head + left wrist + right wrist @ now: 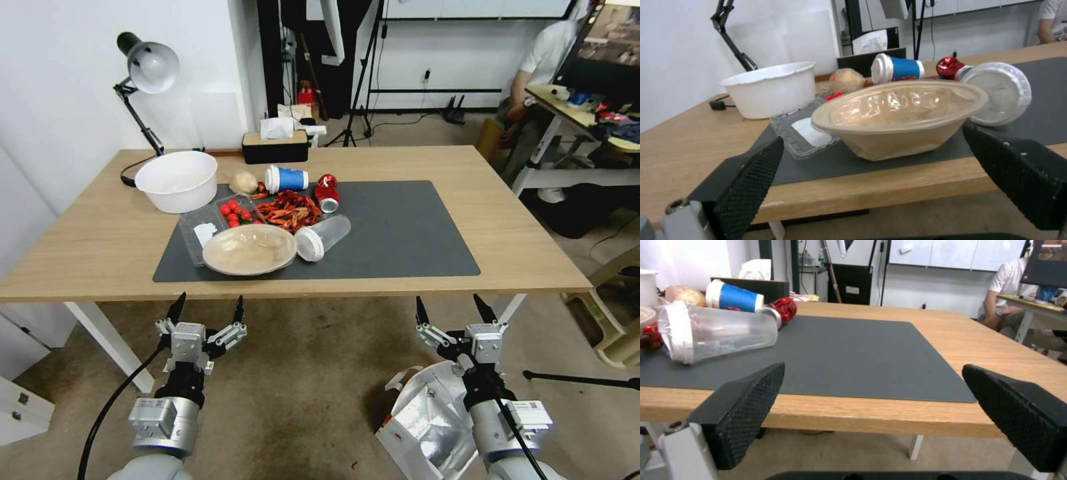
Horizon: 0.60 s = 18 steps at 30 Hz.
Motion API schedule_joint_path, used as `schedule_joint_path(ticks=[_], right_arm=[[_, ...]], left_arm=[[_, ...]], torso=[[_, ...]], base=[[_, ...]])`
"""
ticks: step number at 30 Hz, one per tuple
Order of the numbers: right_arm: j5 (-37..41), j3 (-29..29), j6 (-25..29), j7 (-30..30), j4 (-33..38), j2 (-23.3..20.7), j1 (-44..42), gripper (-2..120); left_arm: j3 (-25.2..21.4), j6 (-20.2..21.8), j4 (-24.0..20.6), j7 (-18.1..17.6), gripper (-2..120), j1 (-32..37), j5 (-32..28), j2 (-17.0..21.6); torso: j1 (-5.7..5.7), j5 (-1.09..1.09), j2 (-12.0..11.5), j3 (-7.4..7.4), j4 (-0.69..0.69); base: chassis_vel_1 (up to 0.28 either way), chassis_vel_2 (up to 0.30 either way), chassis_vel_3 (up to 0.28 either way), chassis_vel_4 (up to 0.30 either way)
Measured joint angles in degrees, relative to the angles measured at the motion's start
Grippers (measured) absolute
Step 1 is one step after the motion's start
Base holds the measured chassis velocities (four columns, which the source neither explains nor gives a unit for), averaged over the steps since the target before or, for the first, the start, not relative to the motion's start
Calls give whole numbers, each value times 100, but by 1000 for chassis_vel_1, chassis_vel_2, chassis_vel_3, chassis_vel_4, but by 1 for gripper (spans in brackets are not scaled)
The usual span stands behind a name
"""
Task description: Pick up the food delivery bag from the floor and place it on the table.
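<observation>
Both hands, left hand (207,308) and right hand (452,308), gape wide before the table (93,247); food delivery bag (427,427) on floor (300,400).

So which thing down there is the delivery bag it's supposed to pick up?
Start at the long wooden table, then drop your eye to the brownish floor in front of it. The food delivery bag stands there on the robot's right, under the open right gripper. It is the white paper bag with a shiny silver lining, unlike the food containers up on the grey mat.
</observation>
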Motion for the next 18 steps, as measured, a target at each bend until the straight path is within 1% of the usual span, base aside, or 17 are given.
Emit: schedule_joint_path(ticks=[18], right_arm=[[19, 5, -27, -3, 6, -1, -2, 100]], left_arm=[[0, 11, -4, -3, 100, 0, -12, 2]], torso=[[0, 0, 0, 0, 0]], base=[[0, 0, 0, 0]])
